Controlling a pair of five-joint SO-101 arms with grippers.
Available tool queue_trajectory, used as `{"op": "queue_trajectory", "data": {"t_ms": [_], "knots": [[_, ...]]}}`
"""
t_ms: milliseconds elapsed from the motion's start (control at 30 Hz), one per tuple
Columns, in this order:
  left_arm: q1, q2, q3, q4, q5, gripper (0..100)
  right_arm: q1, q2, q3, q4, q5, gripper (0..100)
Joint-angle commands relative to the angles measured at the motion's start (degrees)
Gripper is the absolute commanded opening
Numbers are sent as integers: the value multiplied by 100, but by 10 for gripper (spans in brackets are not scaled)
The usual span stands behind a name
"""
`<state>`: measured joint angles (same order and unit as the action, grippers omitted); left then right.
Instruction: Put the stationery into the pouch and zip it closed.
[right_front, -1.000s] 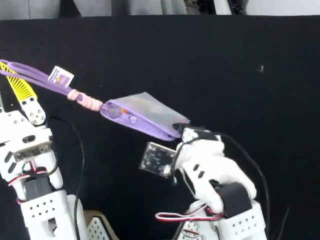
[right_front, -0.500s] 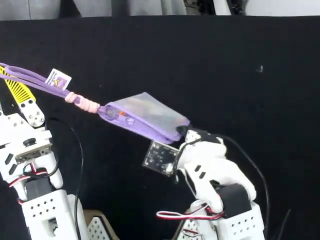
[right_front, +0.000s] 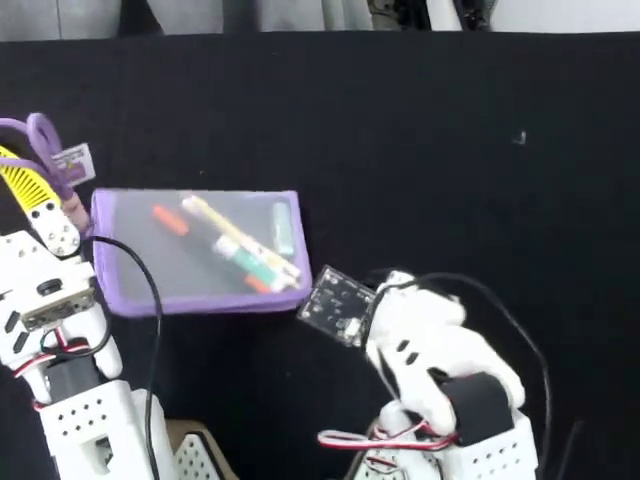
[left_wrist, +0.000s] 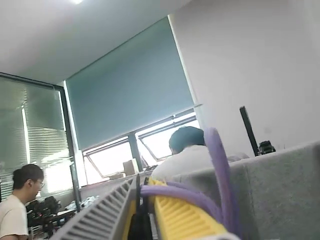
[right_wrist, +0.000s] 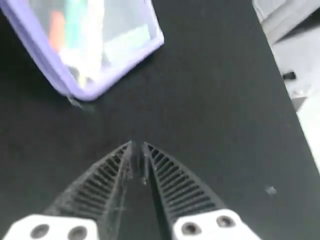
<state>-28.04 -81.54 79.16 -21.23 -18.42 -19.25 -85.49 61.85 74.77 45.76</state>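
With the purple strap (left_wrist: 218, 165) seemingly pinched in the left gripper (left_wrist: 141, 186) and the right gripper (right_wrist: 138, 147) pressed together empty, the pouch (right_front: 200, 301) should be confirmed fully closed before release.

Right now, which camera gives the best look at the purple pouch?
The high view: the whole pouch hangs by its strap from the left gripper, stationery visible inside. The right wrist view shows one end of it; the left wrist view, its purple strap.
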Motion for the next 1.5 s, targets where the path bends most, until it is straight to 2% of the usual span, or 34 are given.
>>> {"op": "queue_trajectory", "data": {"t_ms": [0, 100, 167, 367, 433, 567, 733, 833, 967, 1100, 1333, 1467], "knots": [[409, -79, -189, -105, -35, 29, -651, 4, 171, -316, -642, 80], [699, -70, -532, -79, -44, 29, -976, 4, 418, -651, -1152, 171], [901, -70, -936, 281, -44, 29, -1231, 4, 488, -721, -1327, 214], [2026, -18, -3257, 3024, -18, 29, -2057, -866, 497, -686, -2101, 233], [2527, 35, -3855, 3446, -44, 29, -2207, -1543, 541, -633, -2426, 233], [3055, 615, -4655, 3560, -53, 29, -2382, -2835, 840, -466, -2646, 233], [3468, 1574, -5288, 3578, -9, 29, -2558, -2466, 1209, -932, -2646, 234], [3837, 1960, -5508, 3578, -9, 29, -2409, -2677, 1367, -1231, -2637, 234], [4268, 2048, -5543, 3578, -44, 29, -1987, -2712, 1358, -1538, -2646, 234], [4585, 2110, -5499, 3578, -53, 29, -1996, -2703, 1349, -1943, -2655, 234], [4725, 2119, -5182, 3560, -53, 29, -2646, -2703, 1393, -2523, -2664, 234], [4725, 2119, -5042, 3560, -18, 29, -2734, -2695, 1613, -3569, -2664, 233]]}}
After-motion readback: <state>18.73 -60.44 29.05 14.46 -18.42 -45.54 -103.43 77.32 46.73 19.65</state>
